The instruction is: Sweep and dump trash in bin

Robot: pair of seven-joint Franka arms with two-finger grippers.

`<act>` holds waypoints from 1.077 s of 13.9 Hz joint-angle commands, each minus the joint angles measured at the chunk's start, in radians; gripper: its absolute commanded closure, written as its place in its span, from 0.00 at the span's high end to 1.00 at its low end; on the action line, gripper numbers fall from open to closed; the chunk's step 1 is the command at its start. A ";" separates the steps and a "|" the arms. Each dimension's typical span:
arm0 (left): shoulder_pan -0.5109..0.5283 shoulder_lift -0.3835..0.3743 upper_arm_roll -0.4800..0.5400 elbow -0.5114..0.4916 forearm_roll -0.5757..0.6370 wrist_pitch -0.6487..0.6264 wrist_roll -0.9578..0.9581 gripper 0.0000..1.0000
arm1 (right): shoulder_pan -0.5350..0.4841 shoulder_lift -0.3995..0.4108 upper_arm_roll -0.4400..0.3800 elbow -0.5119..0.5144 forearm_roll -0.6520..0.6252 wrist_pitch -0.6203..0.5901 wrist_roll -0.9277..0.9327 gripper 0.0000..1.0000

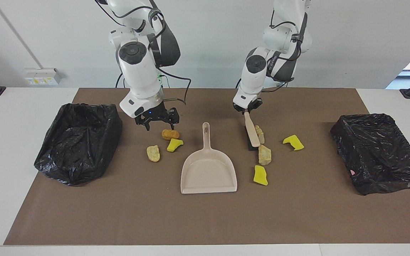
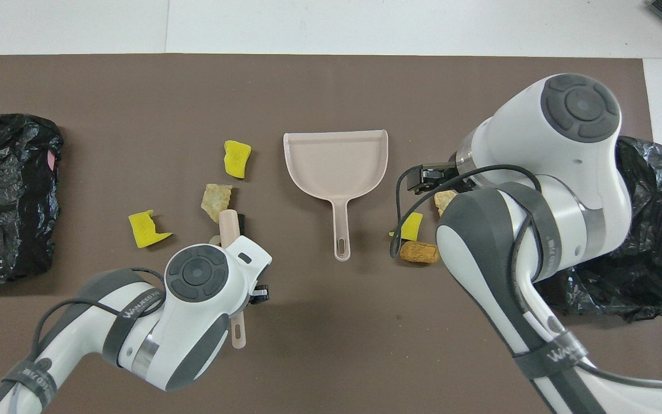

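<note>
We hold the brush (image 1: pixel 252 133) clamped in our left gripper (image 1: pixel 246 110), bristles beside the tan lumps (image 1: pixel 264 154); the dustpan (image 1: pixel 208 170) lies in the middle of the worktop. Our right gripper (image 1: pixel 157 121) hangs, jaws apart, over the orange-brown lump (image 1: pixel 170 134).

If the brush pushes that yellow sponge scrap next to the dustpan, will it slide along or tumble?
The yellow sponge scrap looks like cut foam, so it is probably very light and may tumble or skip. Its flat faces and blocky shape suggest it will not roll far. The brown mat looks matte, so some dragging seems likely.
</note>
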 commanded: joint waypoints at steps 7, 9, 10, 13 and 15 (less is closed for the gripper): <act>0.205 0.019 -0.009 0.174 0.039 -0.134 0.101 0.00 | 0.135 0.115 -0.003 0.011 0.049 0.157 0.129 1.00; 0.242 -0.007 -0.009 0.176 0.039 -0.172 0.116 0.00 | 0.182 0.155 -0.003 0.011 0.049 0.203 0.170 1.00; 0.262 -0.017 -0.008 0.176 0.037 -0.173 0.121 0.00 | 0.205 0.178 -0.003 0.011 0.048 0.227 0.208 1.00; 0.323 -0.021 -0.006 0.177 0.051 -0.190 0.118 0.00 | 0.233 0.196 -0.003 -0.018 0.045 0.243 0.213 1.00; 0.367 -0.021 -0.008 0.174 0.058 -0.192 0.121 0.00 | 0.236 0.196 -0.003 -0.024 0.046 0.243 0.215 1.00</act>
